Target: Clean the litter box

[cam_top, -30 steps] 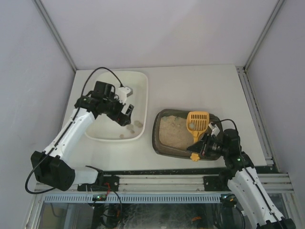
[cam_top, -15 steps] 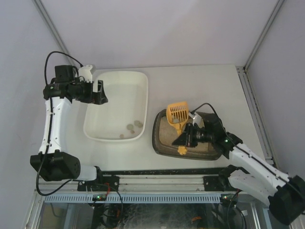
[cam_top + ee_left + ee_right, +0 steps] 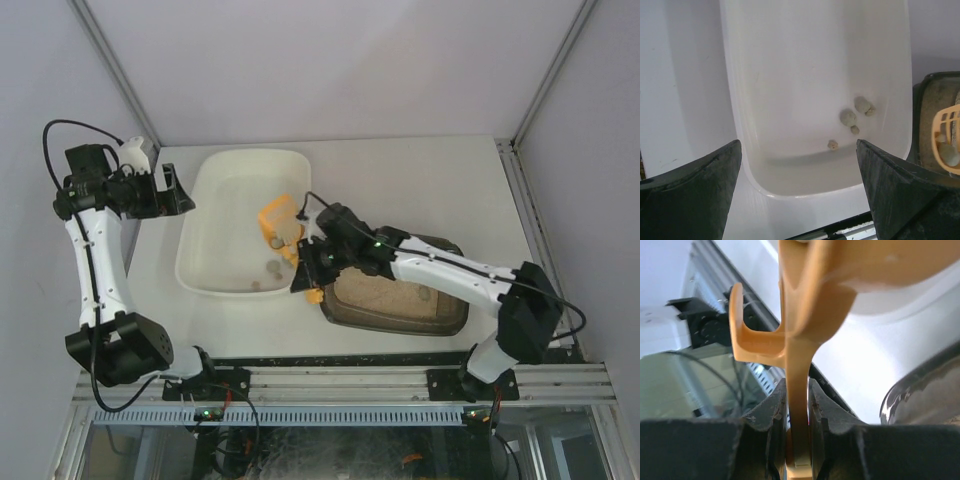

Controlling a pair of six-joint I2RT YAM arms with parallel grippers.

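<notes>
The right gripper (image 3: 799,405) is clamped on the thin handle of the scoop (image 3: 279,219), its jaws pressed flat against both faces of the handle. The scoop is judged light, stiff and slotted. Because it is held so far from its head, it could twist in the grip if it is loaded or knocked. Its head is held over the right side of the tub (image 3: 215,270), and a pale lump is seen lying in it from the left wrist view.

The litter box (image 3: 345,312) is found on the table (image 3: 420,180) just right of the tub, under the right arm (image 3: 450,268). It is judged a rigid plastic tray, made heavy by its litter (image 3: 385,290) and likely to slide if pushed. If it had to be steadied, its rim would be the place to take hold. The litter is loose and easily spilled, and the clumps (image 3: 848,117) already lying in the tub are probably crumbly.

The tub's right wall stands between scoop and litter box and must be cleared on each pass. The left gripper (image 3: 178,192) is held wide apart and empty, left of the tub and well clear of the scoop.
</notes>
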